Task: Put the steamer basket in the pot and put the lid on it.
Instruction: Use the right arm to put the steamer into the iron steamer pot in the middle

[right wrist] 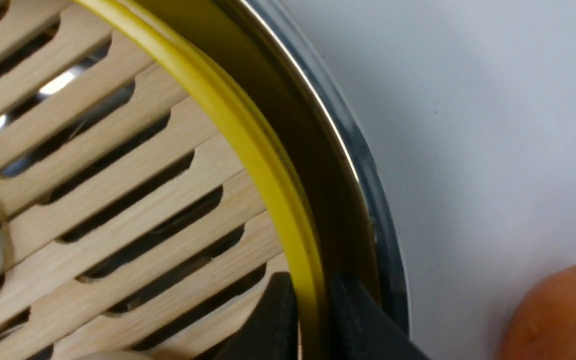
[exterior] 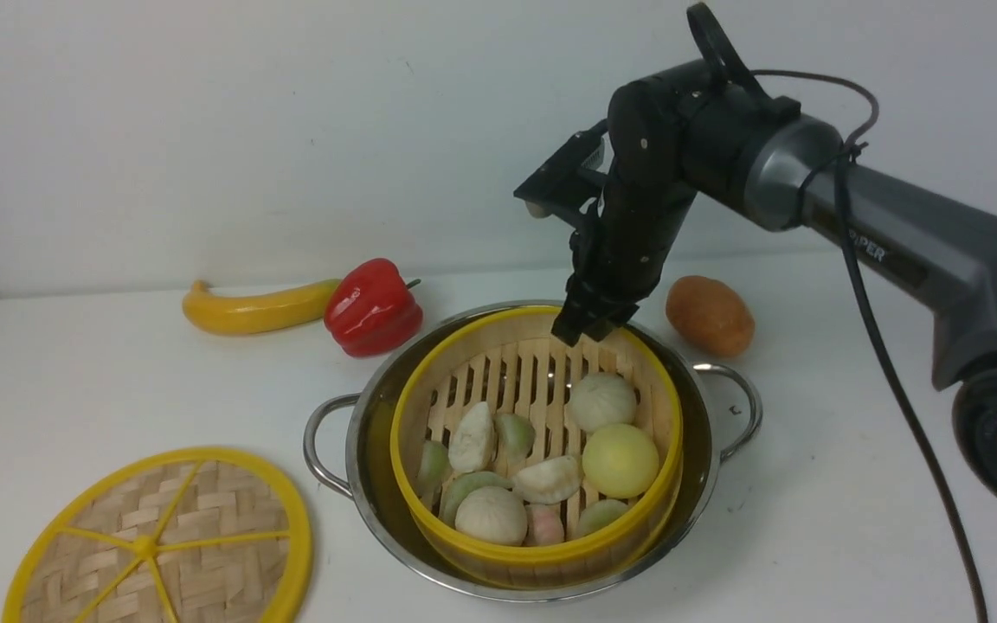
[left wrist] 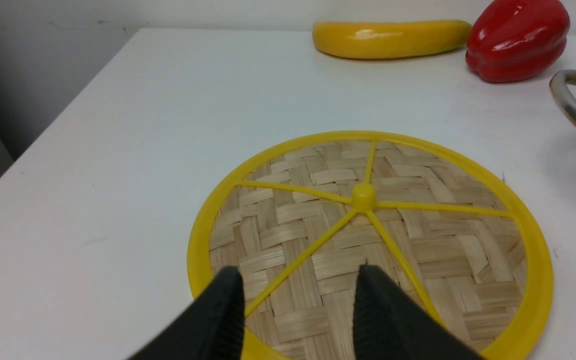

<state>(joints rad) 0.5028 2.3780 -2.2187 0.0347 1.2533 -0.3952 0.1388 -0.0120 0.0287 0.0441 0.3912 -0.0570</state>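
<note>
Right gripper [right wrist: 313, 300] pinches the far rim of the steamer basket [exterior: 542, 562], which sits inside the pot [exterior: 373, 433]; left gripper [left wrist: 299, 282], jaws spread, hovers short of the lid [left wrist: 468, 260] lying left of the pot.

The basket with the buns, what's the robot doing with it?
The right gripper pinches the far rim of the round bamboo steamer basket with yellow rims, which sits inside the wide shiny steel pot. The flat woven yellow-rimmed lid lies on the white table, with the open left gripper on its near side.
</note>
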